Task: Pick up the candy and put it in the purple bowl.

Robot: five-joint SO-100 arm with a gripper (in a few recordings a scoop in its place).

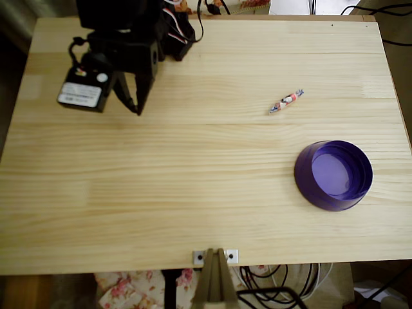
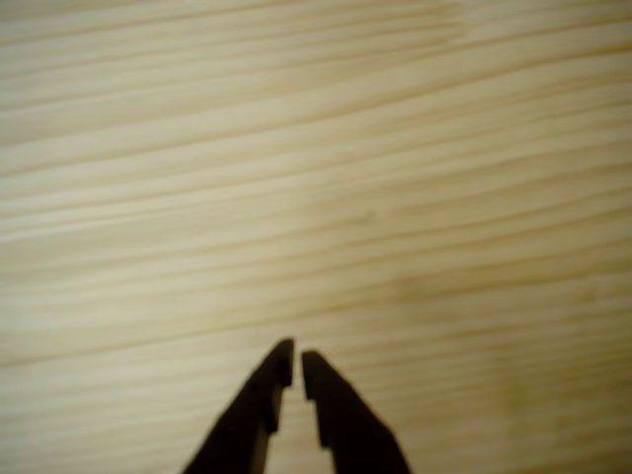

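A: One arm sits at the top left of the table, seen from overhead. It is black. Its gripper points down the picture, over bare wood.

B: Is the gripper open?

A: Almost closed. In the wrist view the two dark fingers come to a point with a thin slit between the tips. Nothing is held in the gripper. Under it is only light wood grain.

B: How close is the arm to the edge?

A: It is near the top edge and not far from the left edge. A white label shows on the part by the left side.

B: What is in the middle?

A: Lots of open wood. The whole middle of the table is free, down to the bottom edge, where a small metal bracket sits.

B: Where is the candy?

A: The candy lies on the right half, well apart from the gripper. It lies flat and slanted, one twisted end up to the right. It has open wood all around it.

B: And the bowl?

A: The bowl is further right and lower, near the candy but not touching it. It is close to the right edge. It stands upright, and its inside looks bare violet.
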